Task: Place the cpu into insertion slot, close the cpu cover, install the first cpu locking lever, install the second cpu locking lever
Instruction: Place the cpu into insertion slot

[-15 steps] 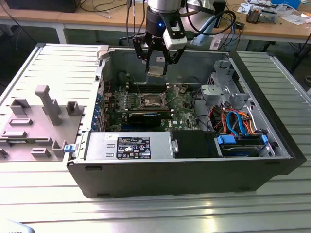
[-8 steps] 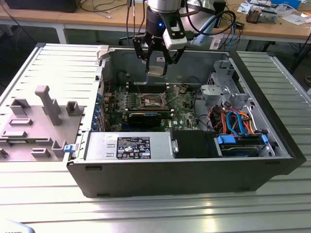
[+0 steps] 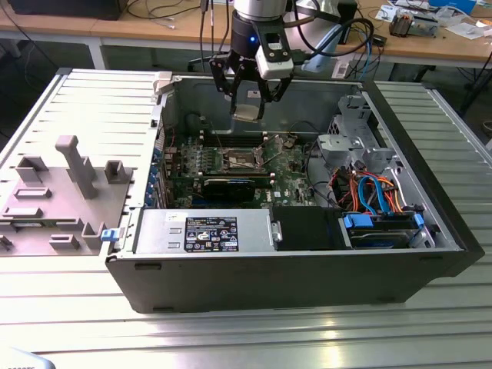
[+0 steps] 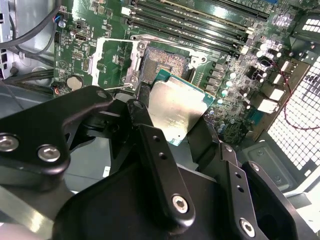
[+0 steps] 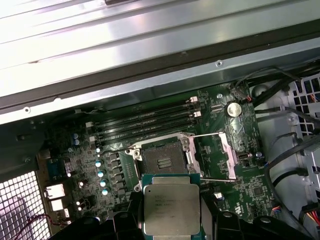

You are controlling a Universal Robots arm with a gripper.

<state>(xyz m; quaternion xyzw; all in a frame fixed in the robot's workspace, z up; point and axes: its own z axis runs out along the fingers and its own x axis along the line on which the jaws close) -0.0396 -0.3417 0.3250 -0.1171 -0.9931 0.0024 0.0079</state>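
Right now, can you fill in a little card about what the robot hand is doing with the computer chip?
gripper: shut on the cpu, up above the motherboard
cpu: held, not in its slot yet
insertion slot: empty and uncovered
cpu cover: swung open at the slot's edge
place: inside an open computer case

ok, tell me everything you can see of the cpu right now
The cpu is a small, flat, square chip with a silvery-grey metal top and a thin green edge around it. There is faint print on the top. The gripper grips it by opposite edges and holds it in the air above the motherboard. It is near the uncovered socket but not in it. Nothing else touches it.
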